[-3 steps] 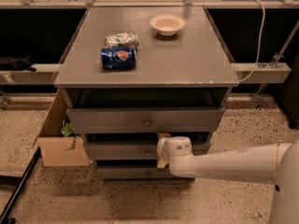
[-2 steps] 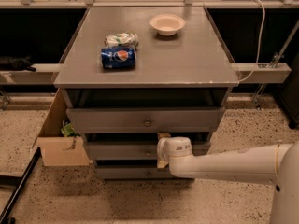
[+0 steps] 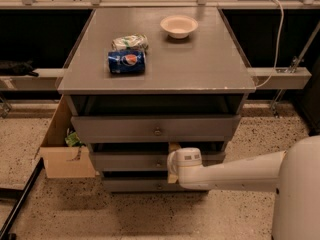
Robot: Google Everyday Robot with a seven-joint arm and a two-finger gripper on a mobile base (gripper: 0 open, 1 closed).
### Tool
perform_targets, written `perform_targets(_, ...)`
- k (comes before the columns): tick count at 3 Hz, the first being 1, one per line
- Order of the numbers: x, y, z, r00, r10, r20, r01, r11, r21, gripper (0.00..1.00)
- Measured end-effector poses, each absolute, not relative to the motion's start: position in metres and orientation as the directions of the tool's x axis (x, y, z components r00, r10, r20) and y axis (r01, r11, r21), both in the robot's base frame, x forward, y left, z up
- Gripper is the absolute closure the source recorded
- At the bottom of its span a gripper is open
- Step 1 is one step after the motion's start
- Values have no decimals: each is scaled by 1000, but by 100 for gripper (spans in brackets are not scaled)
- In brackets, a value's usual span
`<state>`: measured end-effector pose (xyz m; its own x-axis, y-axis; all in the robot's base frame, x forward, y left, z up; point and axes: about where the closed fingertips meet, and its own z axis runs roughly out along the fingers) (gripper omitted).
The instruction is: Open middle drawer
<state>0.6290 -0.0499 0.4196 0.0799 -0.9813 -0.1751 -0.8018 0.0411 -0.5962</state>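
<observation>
Only the arm has shifted: set against a second ago, the white arm [image 3: 235, 173] reaches in from the right of the cabinet [image 3: 235, 74] with its elbow further left, and nothing on the cabinet or beside it has shifted. The gripper [image 3: 171, 164] sits at the front of the cabinet, pressed up to the middle drawer [image 3: 125, 161] at about the centre of its face, just as before. Its wrist housing blocks the view of the tip, so whether it has hold of anything cannot be told.

The middle drawer is a flat grey front, second of three stacked in the cabinet's face, below the top drawer [image 3: 115, 129] and above the bottom drawer [image 3: 130, 185]. A dark gap runs along its upper edge. Its knob shows just left of the gripper, and the top drawer's small round knob [image 3: 158, 131] is plain to see.

On the cabinet's top, toward the left, a blue soda can [image 3: 126, 62] lies on its side with a second can [image 3: 130, 42] just behind it; a pale bowl [image 3: 179, 26] stands near the back edge. An open cardboard box [image 3: 62, 154] rests on the speckled floor [image 3: 280, 129] against the cabinet's left side.
</observation>
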Motion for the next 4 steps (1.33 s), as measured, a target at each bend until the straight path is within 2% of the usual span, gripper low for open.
perform_targets(1,629,-50,420,80,-981,-175,-802,41,-596,0)
perform_targets(4,629,-50,420,80,-981,-175,-802,41,-596,67)
